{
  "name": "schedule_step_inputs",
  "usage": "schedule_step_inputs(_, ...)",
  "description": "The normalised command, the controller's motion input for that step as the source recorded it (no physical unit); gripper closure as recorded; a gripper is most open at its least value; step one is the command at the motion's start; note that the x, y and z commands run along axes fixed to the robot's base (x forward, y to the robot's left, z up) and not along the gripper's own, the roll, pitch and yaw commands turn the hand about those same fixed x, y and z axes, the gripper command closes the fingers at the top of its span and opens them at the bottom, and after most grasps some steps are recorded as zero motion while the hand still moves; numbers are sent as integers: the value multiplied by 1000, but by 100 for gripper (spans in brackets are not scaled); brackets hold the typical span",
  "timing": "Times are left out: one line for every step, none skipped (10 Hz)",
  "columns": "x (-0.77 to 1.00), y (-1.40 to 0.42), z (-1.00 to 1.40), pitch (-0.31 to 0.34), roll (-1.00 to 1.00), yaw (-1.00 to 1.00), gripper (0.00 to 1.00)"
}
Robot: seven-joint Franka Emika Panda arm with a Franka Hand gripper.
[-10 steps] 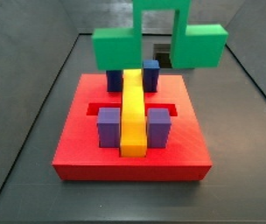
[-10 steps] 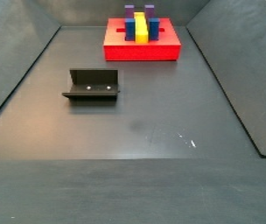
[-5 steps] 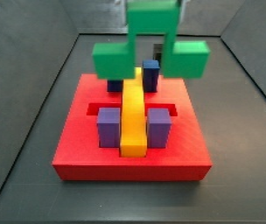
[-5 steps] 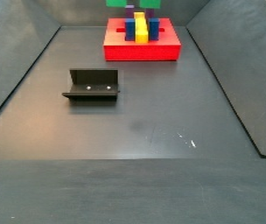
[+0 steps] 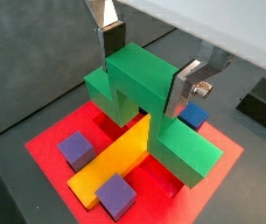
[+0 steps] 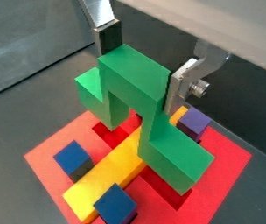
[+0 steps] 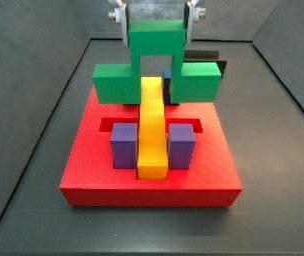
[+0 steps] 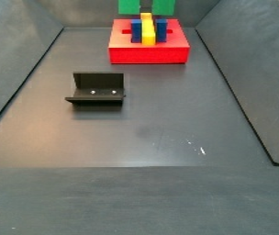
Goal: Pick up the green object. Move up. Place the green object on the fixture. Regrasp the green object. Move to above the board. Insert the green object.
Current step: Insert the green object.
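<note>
My gripper point(image 7: 155, 14) is shut on the green object point(image 7: 158, 45), its silver fingers clamping the taller middle block, as both wrist views show point(image 5: 147, 66) point(image 6: 145, 61). The green object point(image 5: 142, 87) hangs upright over the middle of the board point(image 7: 88, 170). Its two side arms straddle the yellow bar point(image 7: 152, 125), low over the red surface. I cannot tell whether it touches. The two purple blocks point(image 7: 125, 145) flank the bar at the end away from the fixture. One blue block point(image 5: 194, 115) shows beside a green arm. The fixture point(image 8: 96, 89) stands apart on the floor.
Dark sloped walls point(image 8: 19, 83) ring the grey floor point(image 8: 154, 128). The board point(image 8: 149, 50) sits against one end of the enclosure. The fixture's top also shows behind the green object point(image 7: 211, 52).
The green object has swung sideways until it is centred over the yellow bar, and it has come down closer to the board. The grip is unchanged.
</note>
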Motion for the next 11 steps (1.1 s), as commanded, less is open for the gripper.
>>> schedule_step_inputs(0, 0, -311, -50, -120, 134, 100)
schedule_step_inputs(-49, 0, -317, -63, -157, 134, 100)
schedule_step_inputs(-194, 29, -300, -70, -200, 117, 100)
schedule_step_inputs(-200, 66, -234, -80, -210, 131, 100)
schedule_step_inputs(-97, 83, -223, -80, -156, 203, 100)
schedule_step_inputs(-80, 54, -180, -86, -140, 194, 100)
schedule_step_inputs(-43, 0, -263, -80, -120, 211, 100)
schedule_step_inputs(-77, 0, -223, -74, -40, 186, 100)
schedule_step_inputs(0, 0, -31, -69, -109, 229, 100)
schedule_step_inputs(160, 0, 0, -51, -94, 217, 100)
schedule_step_inputs(311, 0, 0, -83, -37, 94, 100)
